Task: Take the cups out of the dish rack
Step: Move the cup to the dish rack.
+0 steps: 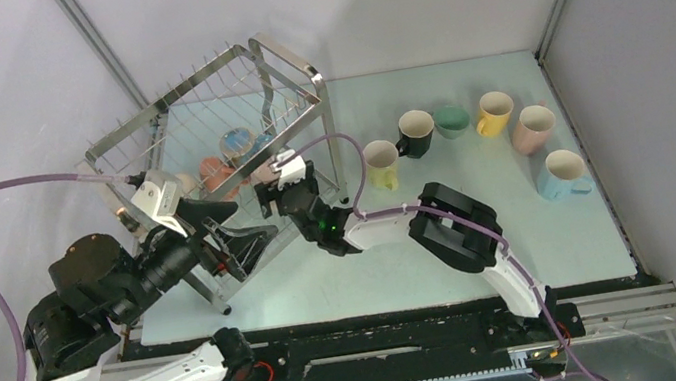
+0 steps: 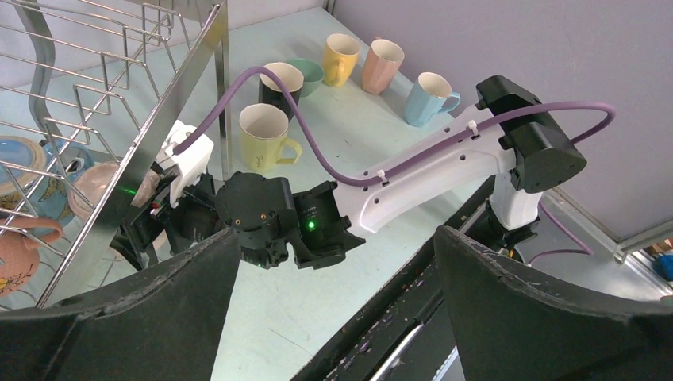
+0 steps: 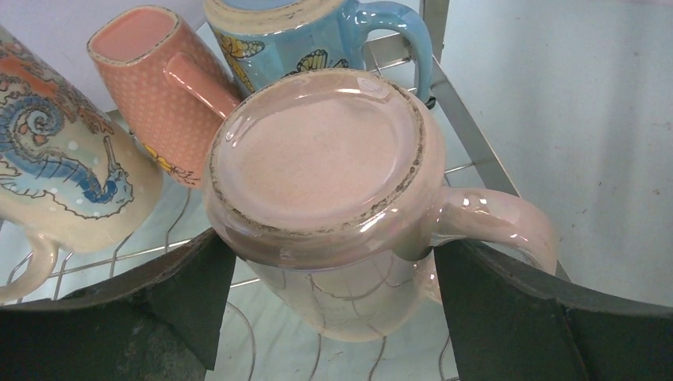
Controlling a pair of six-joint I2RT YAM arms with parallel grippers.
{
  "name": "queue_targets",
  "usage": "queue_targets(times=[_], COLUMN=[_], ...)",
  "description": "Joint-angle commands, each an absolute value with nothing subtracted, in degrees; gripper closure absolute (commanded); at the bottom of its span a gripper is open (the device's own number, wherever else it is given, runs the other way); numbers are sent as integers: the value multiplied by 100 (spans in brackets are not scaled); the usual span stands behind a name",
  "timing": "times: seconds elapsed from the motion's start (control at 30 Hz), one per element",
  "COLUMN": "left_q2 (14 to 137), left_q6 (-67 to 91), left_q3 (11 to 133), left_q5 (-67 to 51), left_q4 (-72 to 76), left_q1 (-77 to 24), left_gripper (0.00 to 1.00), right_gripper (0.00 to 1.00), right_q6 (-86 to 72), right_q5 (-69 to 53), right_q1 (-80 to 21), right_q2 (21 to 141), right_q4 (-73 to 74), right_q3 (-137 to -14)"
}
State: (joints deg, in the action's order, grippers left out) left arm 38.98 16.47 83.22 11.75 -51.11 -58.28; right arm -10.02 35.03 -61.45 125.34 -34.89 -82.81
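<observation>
The steel dish rack (image 1: 199, 100) stands at the back left of the table. My right gripper (image 3: 325, 262) reaches into its lower tier. Its fingers press both sides of a pearly pink cup (image 3: 317, 159), which lies bottom towards the camera with its handle to the right. Beside it in the rack lie a salmon dotted cup (image 3: 159, 87), a blue butterfly cup (image 3: 317, 32) and a beige seahorse cup (image 3: 63, 175). Several cups stand on the table to the right, among them a yellow one (image 1: 381, 166) and a light blue one (image 1: 564, 173). My left gripper (image 2: 335, 238) hangs open and empty by the rack's front.
The right arm (image 2: 428, 167) stretches across the table in front of the left gripper, with its purple cable looping over it. The rack's corner post (image 2: 222, 87) stands just left of the standing cups. Grey walls close in the table on both sides.
</observation>
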Motion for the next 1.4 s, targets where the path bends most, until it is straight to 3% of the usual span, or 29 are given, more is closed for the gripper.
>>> queue_targets(times=[0.0,0.3,0.63,1.37], left_q2=[3959,3917,3919,3889], left_q6=[1581,1617,1635,1696], left_q3=[8210,8200,8176,8101], left_q5=[1079,1065,1017,959], left_q4=[-4878,-4878,-4844,-4799], left_q1=[-5834,-5829,-5828,-5834], left_gripper=[0,0,0,0], right_gripper=[38,35,1,0], right_q6=[-1177,-1163,-1292,-1354], right_q5=[3777,4067,3956,3651], right_q1=[-6388,-6646,-6726,-6918], right_q2=[11985,12063,11949,11509], right_q4=[-4151,-4175,-3953,-3941], right_q3=[-8315,-8303,-8265,-7722])
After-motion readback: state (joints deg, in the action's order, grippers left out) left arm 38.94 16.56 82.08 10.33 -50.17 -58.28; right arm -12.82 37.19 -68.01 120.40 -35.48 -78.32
